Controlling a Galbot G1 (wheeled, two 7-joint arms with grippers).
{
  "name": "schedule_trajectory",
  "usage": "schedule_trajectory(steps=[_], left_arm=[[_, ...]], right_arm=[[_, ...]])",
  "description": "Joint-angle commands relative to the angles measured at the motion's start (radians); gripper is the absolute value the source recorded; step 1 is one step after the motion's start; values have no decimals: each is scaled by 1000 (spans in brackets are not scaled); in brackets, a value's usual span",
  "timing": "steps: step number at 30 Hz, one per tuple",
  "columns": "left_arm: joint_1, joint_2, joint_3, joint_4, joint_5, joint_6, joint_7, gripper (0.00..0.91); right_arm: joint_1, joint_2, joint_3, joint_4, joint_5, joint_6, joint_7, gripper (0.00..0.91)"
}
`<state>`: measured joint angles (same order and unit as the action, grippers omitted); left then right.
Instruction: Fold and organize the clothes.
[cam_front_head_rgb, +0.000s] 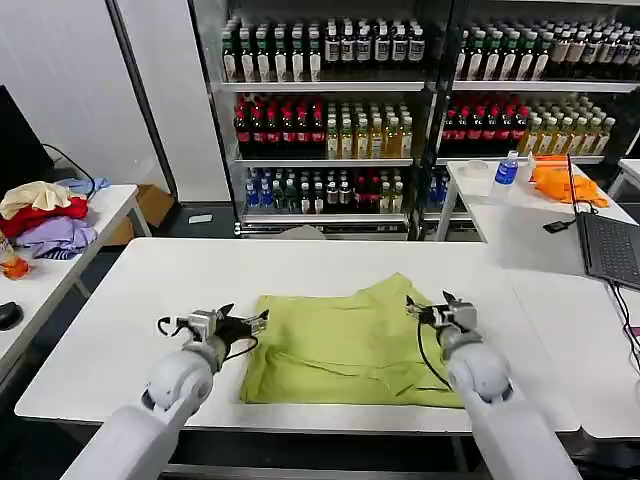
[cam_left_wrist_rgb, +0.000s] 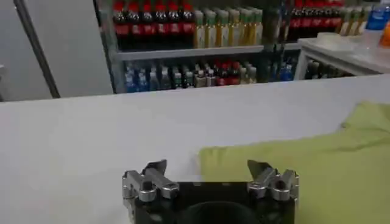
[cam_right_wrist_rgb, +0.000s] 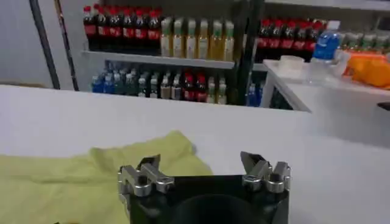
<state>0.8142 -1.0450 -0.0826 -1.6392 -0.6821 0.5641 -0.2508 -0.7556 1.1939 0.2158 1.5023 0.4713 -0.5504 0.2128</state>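
T-shirt (cam_front_head_rgb: 345, 340) flat on table (cam_front_head_rgb: 150, 290), btwn left hand (cam_front_head_rgb: 243, 322) & right hand (cam_front_head_rgb: 430, 306); both spread apart.

The right gripper (cam_front_head_rgb: 433, 303) and its arm cover part of the lime T-shirt (cam_front_head_rgb: 340, 345) — bottle labels on the shelves (cam_front_head_rgb: 330, 160) are too small to read.

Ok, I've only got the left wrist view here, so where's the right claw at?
Observer: The right claw is open at the T-shirt's right edge, by the sleeve.
Operator: And how does my left one line up with it?
Observer: The left claw is at the opposite edge, roughly level with it.
Operator: Any other clothes around?
Observer: A mixed pile lies on the side table to the robot's left.
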Motion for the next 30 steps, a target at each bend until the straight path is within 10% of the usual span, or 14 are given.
schedule_trajectory(steps=[1, 17, 20, 21, 22, 24, 30], left_arm=[[-180, -66, 95, 208, -18, 4, -4, 907], [-196, -107, 115, 300, 9, -4, 2, 887], [-195, -106, 121, 301, 9, -18, 5, 212], [-194, -104, 123, 300, 9, -20, 6, 131], [-193, -102, 124, 298, 9, -23, 10, 30], [-189, -96, 126, 294, 6, -28, 16, 20], [-175, -89, 125, 287, 2, -31, 28, 20]], right_arm=[[216, 63, -76, -285, 25, -2, 3, 907], [278, 180, -62, -509, 8, 0, -7, 907], [286, 186, -65, -524, 3, 6, -10, 907], [287, 187, -65, -527, 1, 11, -13, 907], [287, 188, -66, -528, 0, 13, -14, 453], [285, 189, -68, -529, 0, 15, -16, 91], [275, 185, -76, -521, 1, 22, -26, 0]])
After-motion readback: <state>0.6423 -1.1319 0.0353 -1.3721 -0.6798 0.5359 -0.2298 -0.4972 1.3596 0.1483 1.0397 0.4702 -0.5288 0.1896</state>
